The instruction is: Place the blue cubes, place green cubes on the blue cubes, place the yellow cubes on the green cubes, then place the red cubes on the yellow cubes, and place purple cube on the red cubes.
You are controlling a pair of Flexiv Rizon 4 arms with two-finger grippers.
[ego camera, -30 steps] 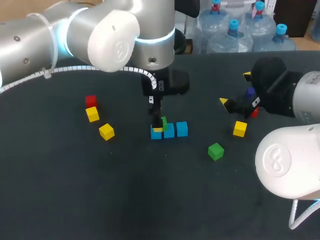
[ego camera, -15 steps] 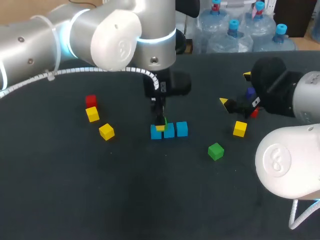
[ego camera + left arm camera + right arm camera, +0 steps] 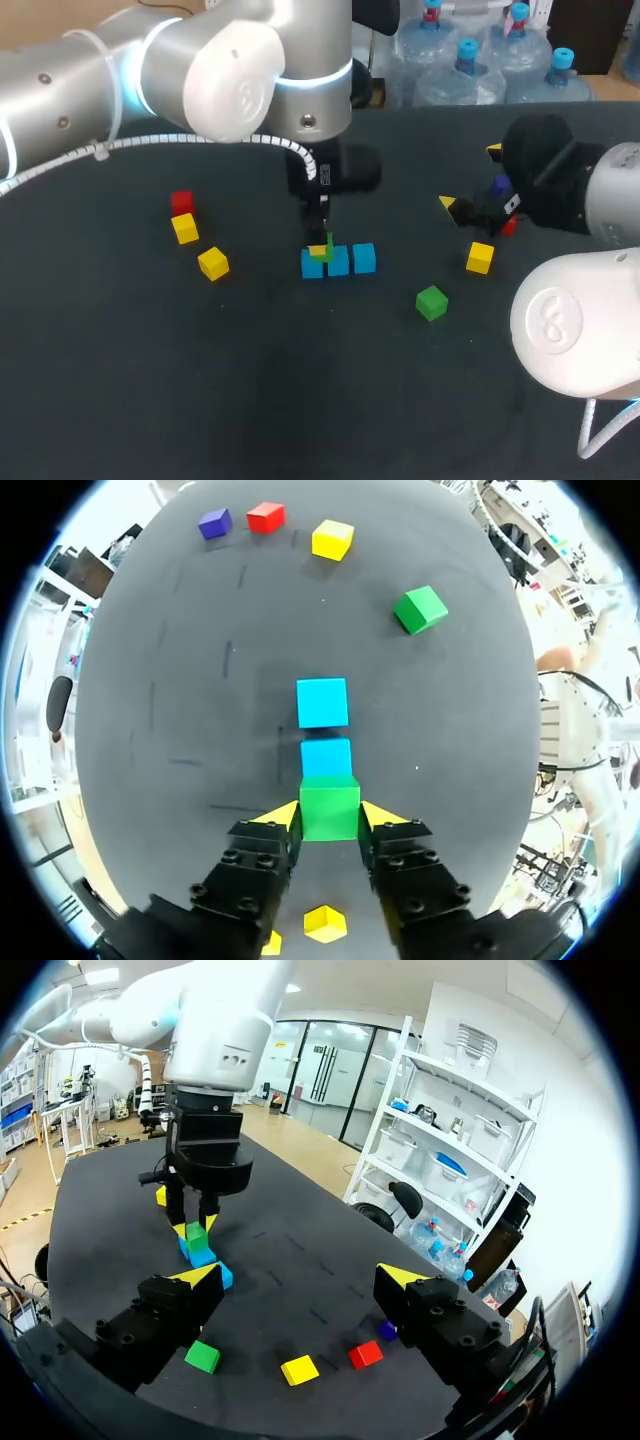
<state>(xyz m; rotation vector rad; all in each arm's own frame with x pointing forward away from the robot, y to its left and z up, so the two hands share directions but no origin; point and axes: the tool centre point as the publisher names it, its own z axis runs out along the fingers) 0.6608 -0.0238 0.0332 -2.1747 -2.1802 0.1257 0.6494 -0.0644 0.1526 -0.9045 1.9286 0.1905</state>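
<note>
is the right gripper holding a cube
No, the right gripper is wide open with nothing between its yellow tips.

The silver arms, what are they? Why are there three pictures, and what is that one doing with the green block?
They are two robot arms working at a black table. One picture looks down from above. The other two come from a camera on each arm's wrist. Each arm ends in an end effector: two fingers with yellow tips. The left end effector is shut on a green cube, holding it just over the end one of three blue cubes in a row. The right end effector is open and holds nothing. Loose on the table lie a second green cube, three yellow cubes, two red cubes and a purple cube.
</note>
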